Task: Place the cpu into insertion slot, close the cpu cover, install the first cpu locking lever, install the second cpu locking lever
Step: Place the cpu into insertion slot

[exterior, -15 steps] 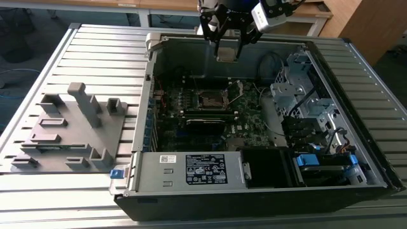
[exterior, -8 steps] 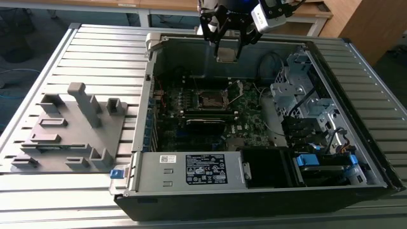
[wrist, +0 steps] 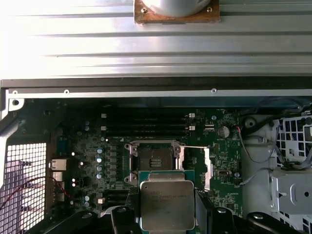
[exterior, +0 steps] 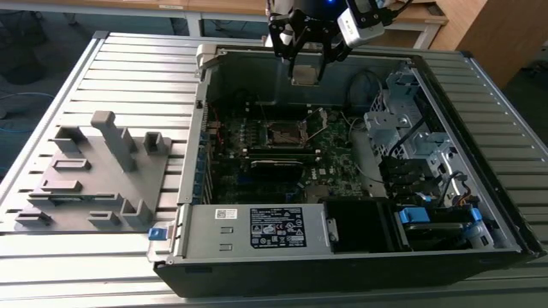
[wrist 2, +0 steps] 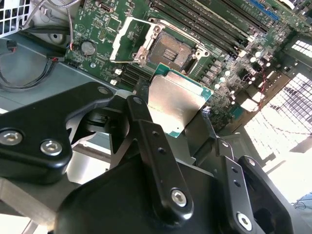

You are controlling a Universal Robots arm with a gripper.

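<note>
The pincer (exterior: 306, 67) is clamped on two opposite edges of the cpu (wrist: 167, 204), holding it flat in the air over the computer case (exterior: 205, 228), apart from the uncovered insertion slot (wrist: 155, 160); the chip looks light, stiff and fragile underneath, so edges suit it.

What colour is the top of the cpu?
The cpu top is silver-grey; first wrist view shows it best.
</note>
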